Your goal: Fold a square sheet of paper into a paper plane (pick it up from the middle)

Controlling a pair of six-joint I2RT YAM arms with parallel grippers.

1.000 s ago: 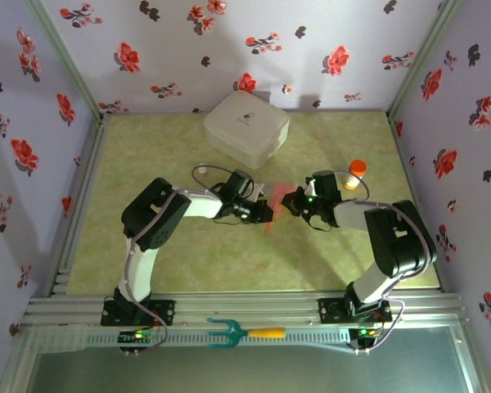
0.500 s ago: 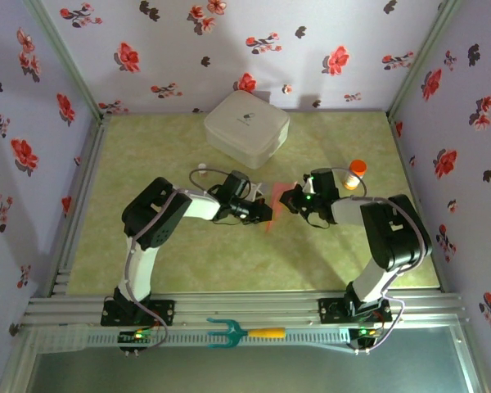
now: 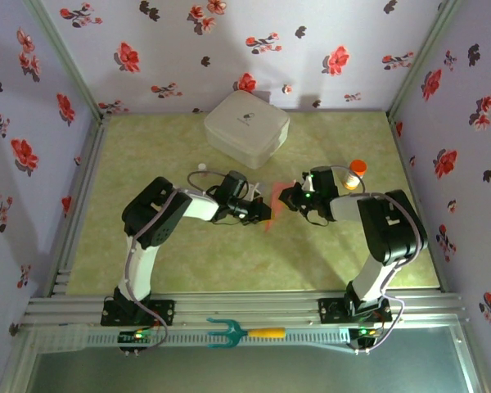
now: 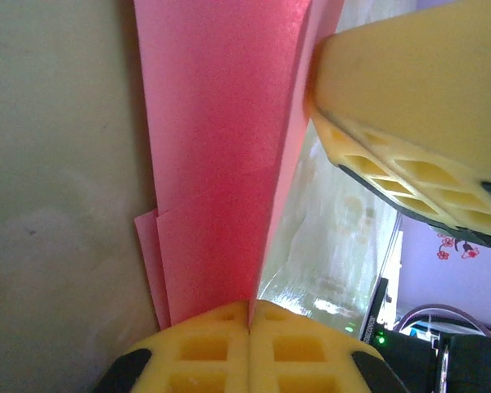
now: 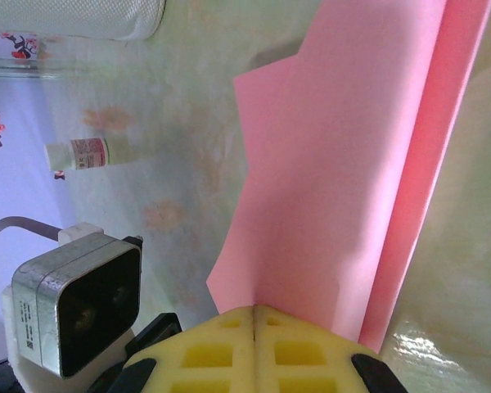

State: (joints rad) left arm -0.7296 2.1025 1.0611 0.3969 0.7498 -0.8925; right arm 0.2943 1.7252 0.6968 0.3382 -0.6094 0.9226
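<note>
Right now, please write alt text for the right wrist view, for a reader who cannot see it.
The right end effector, shut, pinches folded pink paper that rises toward the upper right. A small white bottle stands on the table at left.

This looks like a robot test booth in a lab, not a home. The left arm [image 3: 151, 217] and the right arm [image 3: 393, 237] are bolted to a metal rail [image 3: 245, 309] at the near edge of a green desk [image 3: 147, 155]. Flower-paper walls [image 3: 188, 49] stand behind and on both sides of the left claw [image 3: 263, 214] and the right claw [image 3: 286, 199]. Small green lights [image 3: 362, 331] glow on the arm bases.
</note>
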